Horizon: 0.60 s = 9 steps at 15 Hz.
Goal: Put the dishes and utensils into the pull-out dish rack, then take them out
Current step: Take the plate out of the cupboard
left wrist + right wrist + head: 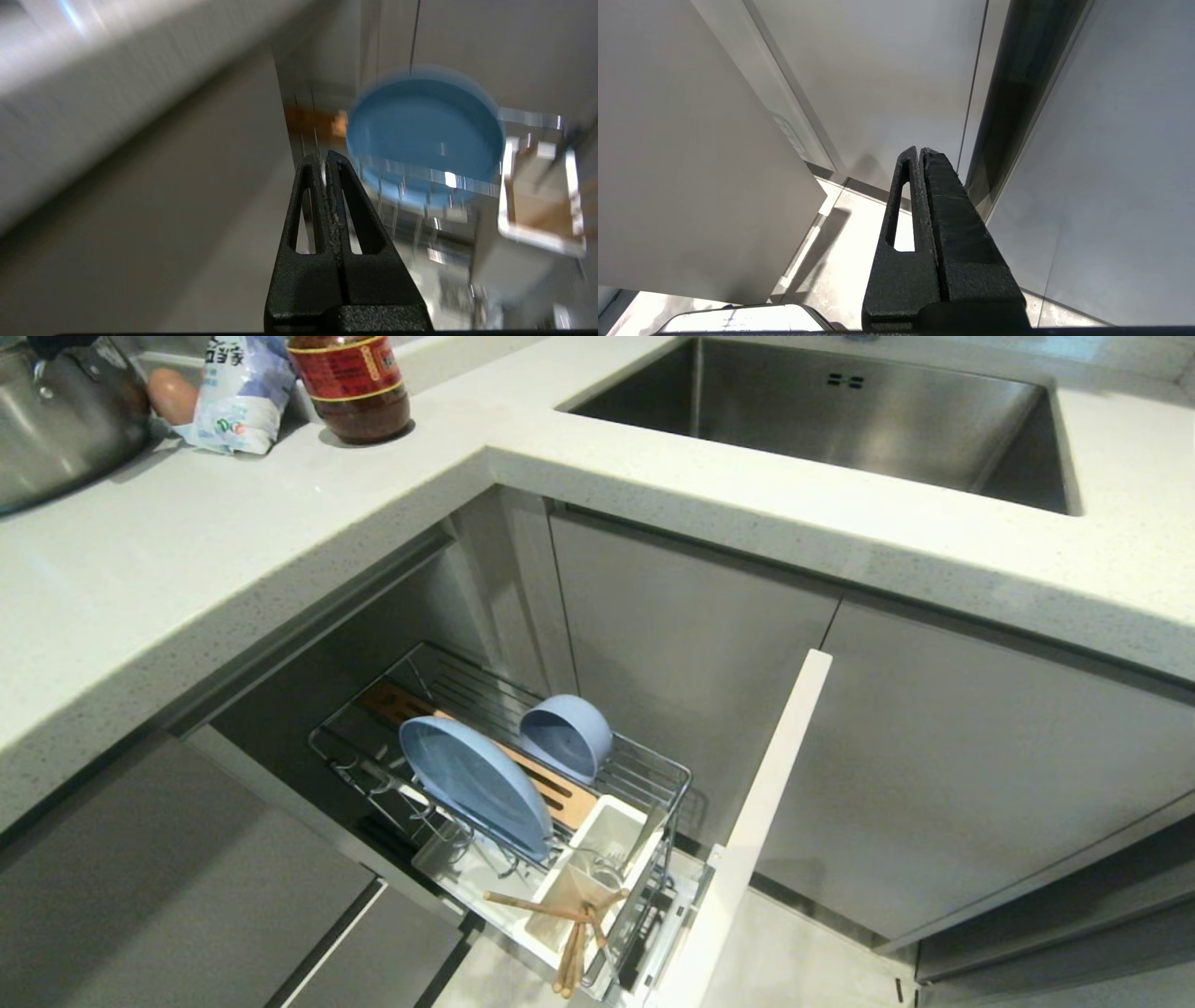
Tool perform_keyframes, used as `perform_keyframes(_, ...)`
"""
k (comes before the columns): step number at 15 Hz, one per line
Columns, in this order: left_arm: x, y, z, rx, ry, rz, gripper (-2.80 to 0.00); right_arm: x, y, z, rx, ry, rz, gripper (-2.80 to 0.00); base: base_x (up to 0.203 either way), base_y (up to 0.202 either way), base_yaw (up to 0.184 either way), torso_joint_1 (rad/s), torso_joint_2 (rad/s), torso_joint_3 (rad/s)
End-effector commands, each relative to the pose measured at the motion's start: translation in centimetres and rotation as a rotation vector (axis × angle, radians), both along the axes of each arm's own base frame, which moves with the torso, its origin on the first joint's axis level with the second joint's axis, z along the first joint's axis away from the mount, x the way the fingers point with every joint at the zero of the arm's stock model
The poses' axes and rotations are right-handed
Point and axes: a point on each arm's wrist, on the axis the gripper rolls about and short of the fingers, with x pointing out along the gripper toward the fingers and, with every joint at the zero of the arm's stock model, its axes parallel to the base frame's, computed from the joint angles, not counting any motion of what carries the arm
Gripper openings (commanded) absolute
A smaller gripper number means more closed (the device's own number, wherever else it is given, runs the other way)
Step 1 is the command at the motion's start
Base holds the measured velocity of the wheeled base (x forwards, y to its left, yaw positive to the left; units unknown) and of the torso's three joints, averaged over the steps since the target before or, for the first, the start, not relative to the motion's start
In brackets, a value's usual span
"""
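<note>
Nearest the robot in the head view, several light wooden chopsticks [571,933] are leaning out of the white plastic utensil cup [597,877], their tips sticking past the front of the chrome wire pull-out dish rack [653,784]; they look light, stiff and thin, so a pinch across the sticks near the middle is probably the safest hold, since they may roll apart. In the same cup the thin silver metal fork and spoon [611,863] are standing, smooth and likely slippery, best taken by the handles. Behind them the pale blue matte round plate [476,784] is standing on edge in the prongs, rigid and probably breakable, offering its upper rim for a pinch. Farther back the smaller pale blue bowl [566,735] is lying tilted on the wire, graspable over its lip. The left gripper [325,158] is hanging empty with its fingers pressed together, seen only in its wrist view, apart from the plate. The right gripper [920,151] is parked by the cabinet fronts, also pressed together and empty.
</note>
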Motion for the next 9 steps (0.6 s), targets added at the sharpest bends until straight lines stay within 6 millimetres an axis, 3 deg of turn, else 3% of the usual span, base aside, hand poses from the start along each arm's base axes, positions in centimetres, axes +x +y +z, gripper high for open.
perform_keyframes(1, 0.48, -0.04, -3.45, -0.005, 0.289, -0.018, -2.8, -0.03, 0.0, 0.0, 0.0, -0.005, -0.001, -2.8, 0.0, 0.0, 0.0, 0.0, 0.0, 0.0)
perform_keyframes(9, 0.51, -0.07, -3.38, -0.054, 0.276, -0.038, -2.8, -0.03, 0.0, 0.0, 0.0, -0.005, 0.0, -2.8, 0.0, 0.0, 0.0, 0.0, 0.0, 0.0)
